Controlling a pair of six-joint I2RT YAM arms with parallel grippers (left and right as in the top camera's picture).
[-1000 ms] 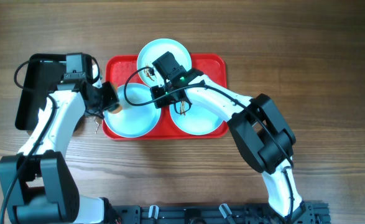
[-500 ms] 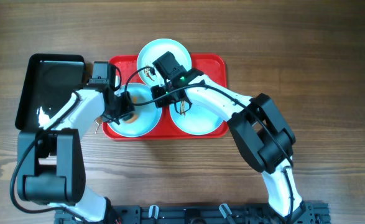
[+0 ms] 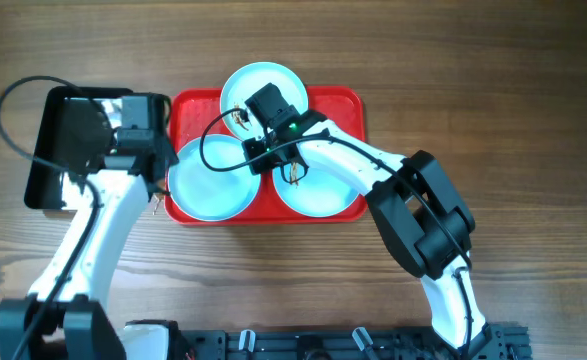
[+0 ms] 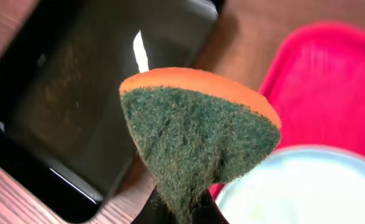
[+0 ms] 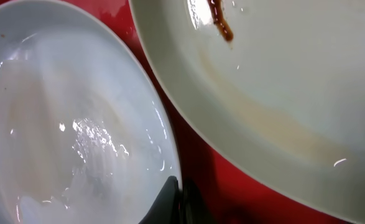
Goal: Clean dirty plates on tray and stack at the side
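Note:
Three white plates lie on the red tray [image 3: 345,105]. The left plate [image 3: 208,182] looks wiped and wet. The top plate [image 3: 273,80] and the right plate [image 3: 323,192] each carry a brown smear. My right gripper [image 3: 256,157] is shut on the left plate's rim; its wrist view shows the jaws [image 5: 177,190] pinching that rim [image 5: 64,124] beside a smeared plate [image 5: 281,74]. My left gripper [image 3: 161,158] is shut on an orange sponge with a green scouring face [image 4: 194,130], held above the tray's left edge, off the left plate [image 4: 306,186].
A smaller black tray [image 3: 68,140] lies left of the red tray and shows in the left wrist view [image 4: 89,93]. Bare wooden table surrounds both trays. The right arm reaches across the right plate.
My left gripper with the sponge swept onto the left plate, then drew back left off it toward the black tray. The right gripper has not moved.

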